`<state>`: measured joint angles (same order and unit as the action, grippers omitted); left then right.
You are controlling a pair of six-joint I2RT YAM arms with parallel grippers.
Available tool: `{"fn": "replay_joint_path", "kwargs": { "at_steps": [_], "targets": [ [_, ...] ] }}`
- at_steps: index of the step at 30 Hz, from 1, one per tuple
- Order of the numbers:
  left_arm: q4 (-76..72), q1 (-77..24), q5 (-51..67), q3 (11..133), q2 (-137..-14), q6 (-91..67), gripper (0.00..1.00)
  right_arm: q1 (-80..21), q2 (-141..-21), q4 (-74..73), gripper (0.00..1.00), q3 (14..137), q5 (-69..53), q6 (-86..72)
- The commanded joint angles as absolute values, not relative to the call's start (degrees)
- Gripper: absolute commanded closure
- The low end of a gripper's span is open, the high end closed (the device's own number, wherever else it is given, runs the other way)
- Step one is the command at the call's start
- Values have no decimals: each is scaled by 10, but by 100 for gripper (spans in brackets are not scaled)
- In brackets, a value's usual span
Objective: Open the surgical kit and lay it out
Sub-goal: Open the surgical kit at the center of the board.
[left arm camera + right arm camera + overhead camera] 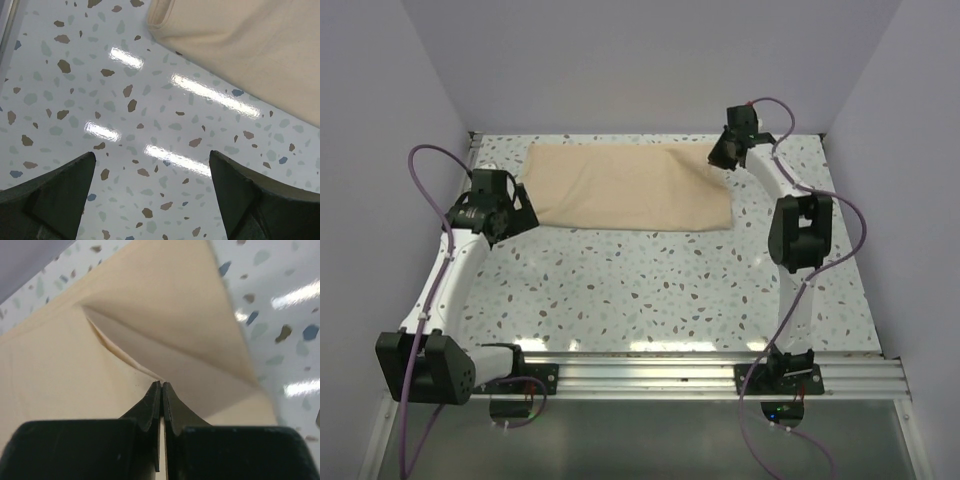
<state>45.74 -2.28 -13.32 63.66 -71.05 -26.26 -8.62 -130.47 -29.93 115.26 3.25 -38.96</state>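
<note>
Right wrist view: right fingers (150, 412) clenched on a flap of the tan wrap (55, 375), far side of the counter (670, 290). Looks soft and light, so I'd grab edges. Left fingers (55, 200) released nearby.

No writing, label, brand, number or sign can be read in any view. The tan wrap (625, 185) and the speckled bench (650, 290) show only plain, unmarked surfaces.
</note>
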Motion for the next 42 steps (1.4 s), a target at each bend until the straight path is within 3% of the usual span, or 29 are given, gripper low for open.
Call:
{"fn": "replay_joint_path", "kwargs": {
  "at_steps": [1, 12, 19, 24, 25, 26, 27, 35, 42],
  "targets": [
    [400, -22, -108, 616, -676, -250, 0, -134, -1163, -286, 100, 1066, -13, -371],
    [387, -22, -110, 647, -660, -265, 0, -235, -719, -432, 100, 621, -113, -316],
    [419, -22, -120, 697, -660, -290, 0, -235, -440, -637, 100, 511, -116, -299],
    [448, -22, -136, 705, -635, -314, 0, -236, -352, -701, 100, 429, -172, -292],
    [456, -22, -134, 706, -631, -316, 0, -237, -350, -704, 92, 421, -185, -295],
    [462, -22, -134, 707, -628, -318, 0, -236, -352, -709, 20, 427, -187, -299],
    [474, -22, -134, 706, -618, -321, 0, -236, -355, -711, 2, 432, -179, -302],
    [504, -22, -129, 665, -567, -315, 0, -236, -431, -686, 2, 499, -98, -301],
    [379, -23, -92, 585, -571, -227, 0, -236, -564, -628, 1, 590, -55, -314]
  ]
}}
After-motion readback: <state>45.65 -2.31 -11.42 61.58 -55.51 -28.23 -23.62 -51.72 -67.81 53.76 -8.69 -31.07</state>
